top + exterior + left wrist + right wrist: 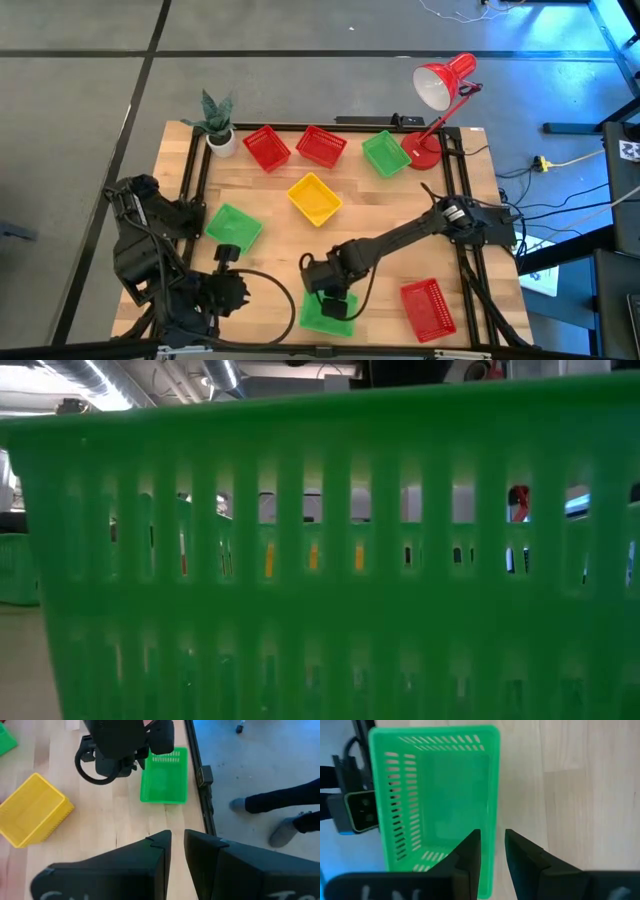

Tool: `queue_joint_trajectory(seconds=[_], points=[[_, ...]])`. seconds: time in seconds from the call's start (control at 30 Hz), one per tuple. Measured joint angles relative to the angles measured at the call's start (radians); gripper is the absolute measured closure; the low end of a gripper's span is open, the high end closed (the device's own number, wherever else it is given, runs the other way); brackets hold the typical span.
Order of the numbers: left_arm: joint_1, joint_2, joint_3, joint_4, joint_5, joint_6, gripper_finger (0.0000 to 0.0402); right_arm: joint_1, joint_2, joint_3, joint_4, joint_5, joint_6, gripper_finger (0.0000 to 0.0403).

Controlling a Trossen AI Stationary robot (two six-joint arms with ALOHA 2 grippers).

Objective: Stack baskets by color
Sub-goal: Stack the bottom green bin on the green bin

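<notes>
At the table's near edge, my right gripper (492, 851) hangs over the green basket (437, 795), jaws parted a little astride its long side wall, though whether they pinch it I cannot tell. My left gripper (177, 845) waits nearby, narrowly parted and empty. Farther off lie a yellow basket (314, 198), a second green one (233, 226) and red ones; a thin bite on that wall could let the basket tilt and slip off the edge.

a green basket (320, 560) blocks nearly the whole low view.
</notes>
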Motion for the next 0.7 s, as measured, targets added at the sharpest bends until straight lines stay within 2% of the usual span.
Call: queue_joint_trajectory(seconds=[0.7], points=[[-0.001, 0.0, 0.0, 0.0, -0.001, -0.022, 0.0358, 0.0, 0.064, 0.001, 0.032, -0.017, -0.036, 0.0316]])
